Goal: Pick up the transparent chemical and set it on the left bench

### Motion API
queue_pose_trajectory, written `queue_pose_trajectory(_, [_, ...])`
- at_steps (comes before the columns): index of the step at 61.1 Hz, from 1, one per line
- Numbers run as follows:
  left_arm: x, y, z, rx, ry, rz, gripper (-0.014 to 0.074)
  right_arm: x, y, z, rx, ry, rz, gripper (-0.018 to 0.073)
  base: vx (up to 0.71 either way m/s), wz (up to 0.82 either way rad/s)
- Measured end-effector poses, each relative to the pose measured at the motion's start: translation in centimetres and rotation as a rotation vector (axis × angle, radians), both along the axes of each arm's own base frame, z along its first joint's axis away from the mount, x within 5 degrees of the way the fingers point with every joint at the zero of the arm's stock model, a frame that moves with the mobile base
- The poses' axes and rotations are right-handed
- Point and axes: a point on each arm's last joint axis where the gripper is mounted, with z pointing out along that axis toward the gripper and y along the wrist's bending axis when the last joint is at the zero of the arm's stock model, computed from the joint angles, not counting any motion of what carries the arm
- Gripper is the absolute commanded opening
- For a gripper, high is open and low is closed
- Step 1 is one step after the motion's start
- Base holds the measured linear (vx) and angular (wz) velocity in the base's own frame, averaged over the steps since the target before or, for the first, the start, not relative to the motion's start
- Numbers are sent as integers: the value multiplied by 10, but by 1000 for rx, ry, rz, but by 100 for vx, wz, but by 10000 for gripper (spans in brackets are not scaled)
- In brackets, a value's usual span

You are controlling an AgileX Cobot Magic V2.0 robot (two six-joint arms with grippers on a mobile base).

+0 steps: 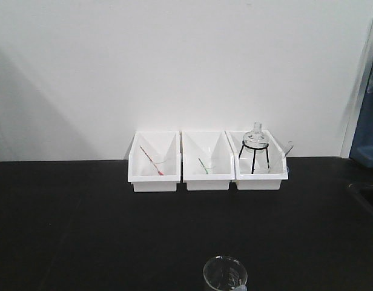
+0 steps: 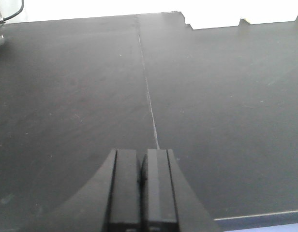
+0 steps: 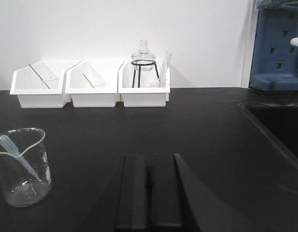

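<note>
The transparent chemical is a small clear glass beaker [image 3: 22, 166] with a translucent dropper pipette leaning inside; it stands upright on the middle bench [image 3: 197, 125], a long matte-black worktop. Its rim also shows at the bottom edge of the front view, where the beaker [image 1: 224, 274] sits near the bench [image 1: 83, 224] front. My right gripper [image 3: 149, 157] is shut and empty, low over the worktop, to the right of the beaker and apart from it. My left gripper [image 2: 141, 153] is shut with nothing in it, over bare black bench [image 2: 212, 96].
Three white bins [image 1: 207, 162] line the back wall. The right bin [image 3: 144, 87] holds a round glass flask [image 3: 143, 54] on a black tripod and a tube. A sink recess [image 3: 279, 121] lies at the right, with a blue rack [image 3: 277, 46] behind it.
</note>
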Motion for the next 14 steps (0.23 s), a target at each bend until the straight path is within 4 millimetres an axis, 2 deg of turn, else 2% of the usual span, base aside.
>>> queue_pose_trajectory(14, [0,0,0,0,0,0,-3,0,0,0,0,4,0,-7,0,0])
